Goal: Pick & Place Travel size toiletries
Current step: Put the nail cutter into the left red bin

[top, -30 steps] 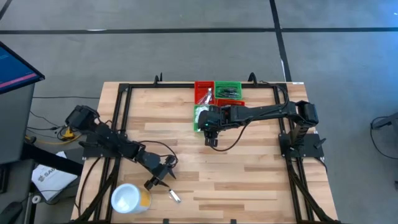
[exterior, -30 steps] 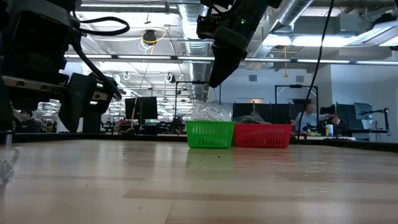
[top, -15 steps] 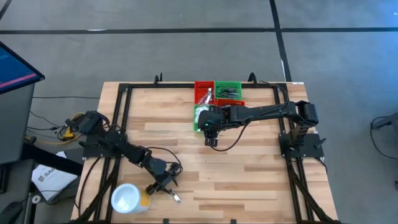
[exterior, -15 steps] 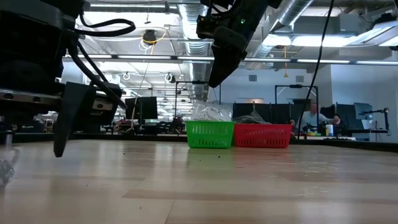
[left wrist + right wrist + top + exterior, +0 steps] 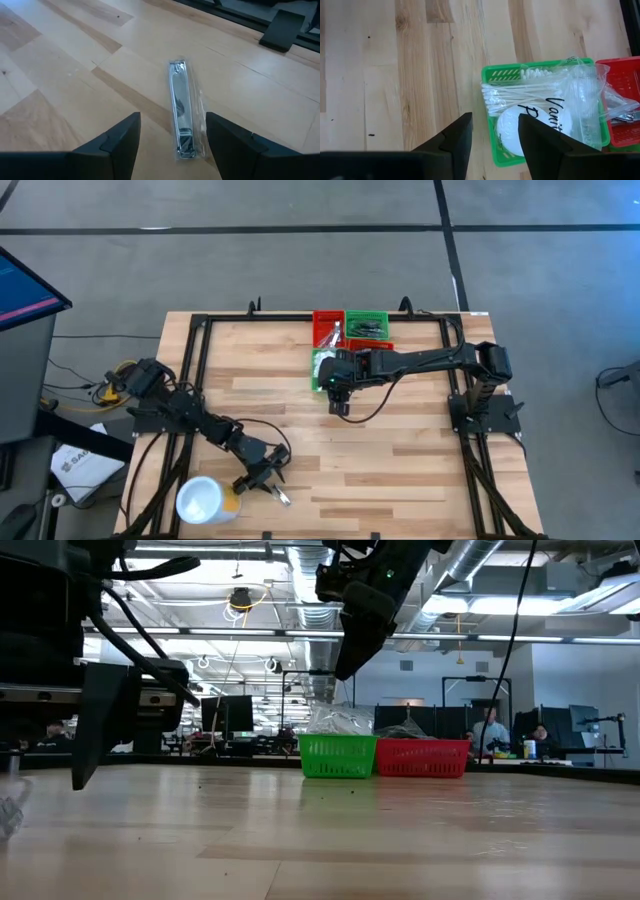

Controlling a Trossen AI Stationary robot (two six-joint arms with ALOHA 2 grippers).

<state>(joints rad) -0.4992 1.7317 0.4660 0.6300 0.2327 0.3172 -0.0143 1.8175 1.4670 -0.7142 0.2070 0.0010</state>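
Note:
A silver nail clipper in clear wrap (image 5: 179, 112) lies flat on the wood near the table's near edge, also seen in the high view (image 5: 281, 496). My left gripper (image 5: 172, 144) hangs low just short of it, open, one finger on either side of its nearer end, touching nothing; it also shows in the high view (image 5: 262, 479). My right gripper (image 5: 495, 145) waits open, raised above the table by the green bin (image 5: 492, 80), which holds a wrapped packet of cotton swabs (image 5: 520, 92) and a white round pad (image 5: 512, 130).
A white round tub with an orange side (image 5: 205, 500) stands close to the left of my left gripper. Red and green bins (image 5: 352, 330) cluster at the far middle of the table. Black frame rails (image 5: 190, 370) run along the sides. Bare wood lies between the arms.
My left gripper has moved toward the near edge and a little right, down toward the silver nail clipper, and now hangs low over the wood with its fingers astride the clipper's end. My right arm has kept still.

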